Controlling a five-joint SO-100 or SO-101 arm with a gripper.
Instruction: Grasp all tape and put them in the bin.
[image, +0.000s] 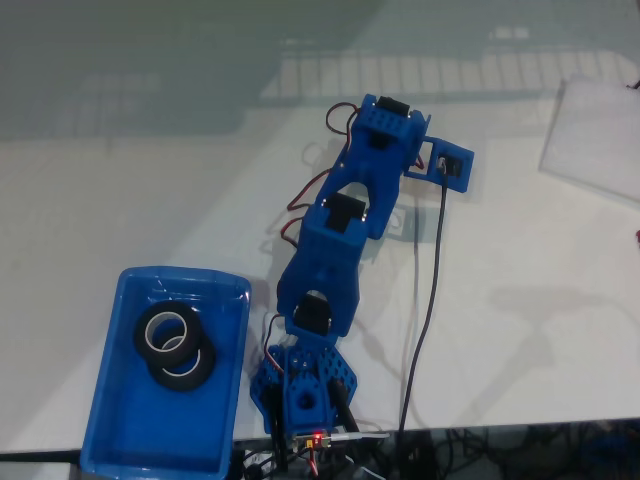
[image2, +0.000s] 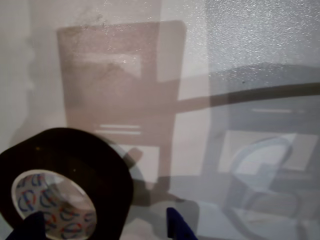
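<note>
Black tape roll (image2: 65, 180), printed whitish core

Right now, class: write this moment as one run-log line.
bin: two tape rolls inside | third roll at gripper tips | grip: unclear

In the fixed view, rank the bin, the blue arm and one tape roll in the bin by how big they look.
1. Blue arm, largest, though it stands nearer the camera, so unsure.
2. Bin.
3. Tape roll, clearly smallest.
</note>
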